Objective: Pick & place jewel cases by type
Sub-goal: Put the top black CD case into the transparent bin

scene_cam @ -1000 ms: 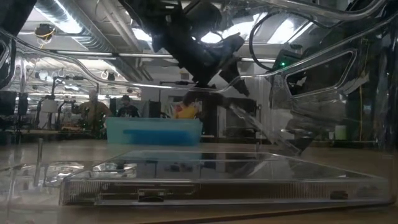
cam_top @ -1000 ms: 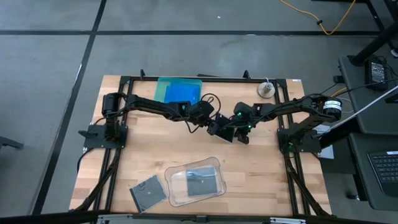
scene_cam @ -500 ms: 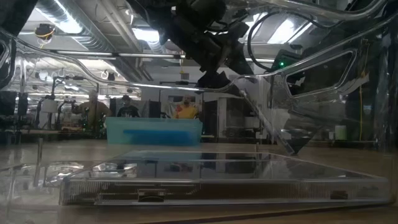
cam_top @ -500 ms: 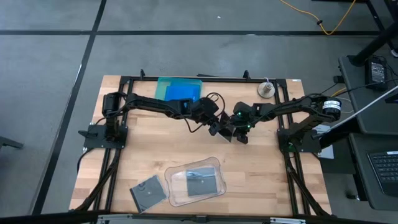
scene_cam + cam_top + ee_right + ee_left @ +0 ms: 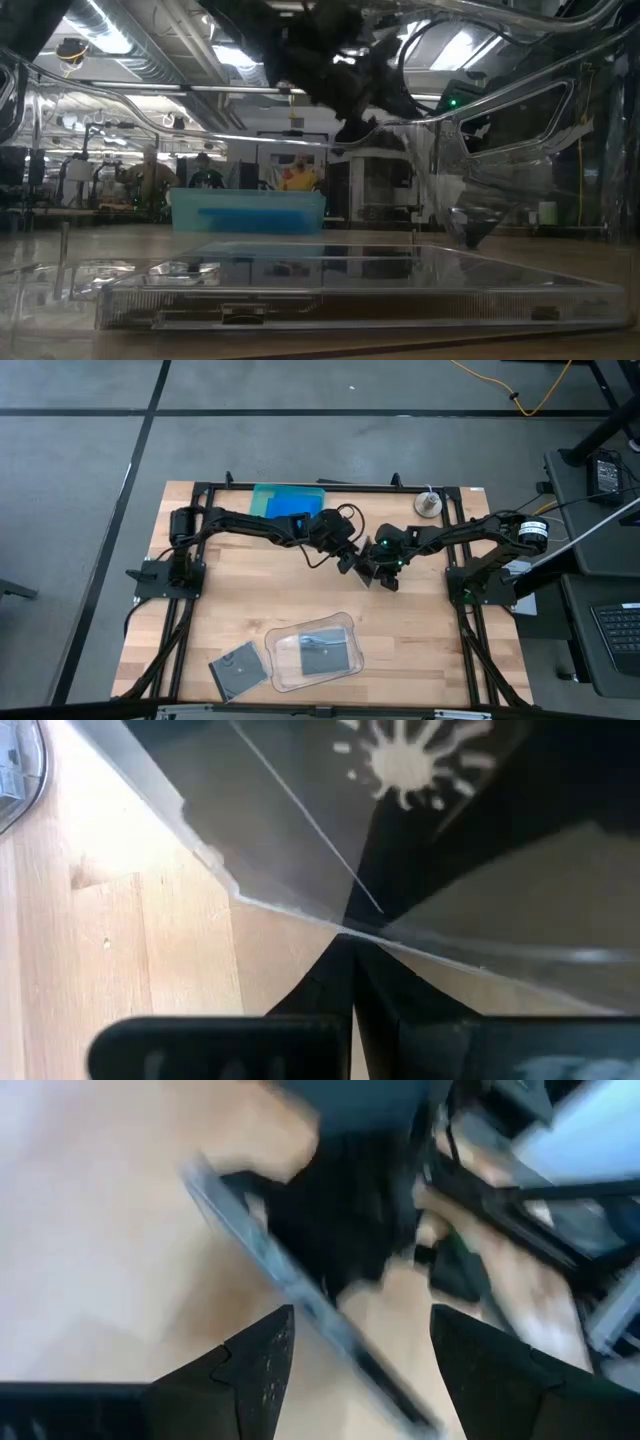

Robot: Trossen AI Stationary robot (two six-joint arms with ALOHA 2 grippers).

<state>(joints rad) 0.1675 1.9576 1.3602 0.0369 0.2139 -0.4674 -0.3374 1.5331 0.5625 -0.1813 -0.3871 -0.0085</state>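
No writing can be read anywhere. A clear-covered jewel case (image 5: 300, 830) stands tilted at the table's middle, pinched by the closed right gripper (image 5: 385, 572). The left gripper (image 5: 347, 561) is open just beside it. Another dark case (image 5: 238, 668) lies on the wooden table (image 5: 230, 610) beside a clear tray (image 5: 345, 625). A workshop room shows behind.

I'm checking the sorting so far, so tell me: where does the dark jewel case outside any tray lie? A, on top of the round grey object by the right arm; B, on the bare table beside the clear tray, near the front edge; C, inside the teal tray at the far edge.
B: in the high view the dark jewel case lies flat on the wooden table, just beside the clear tray.
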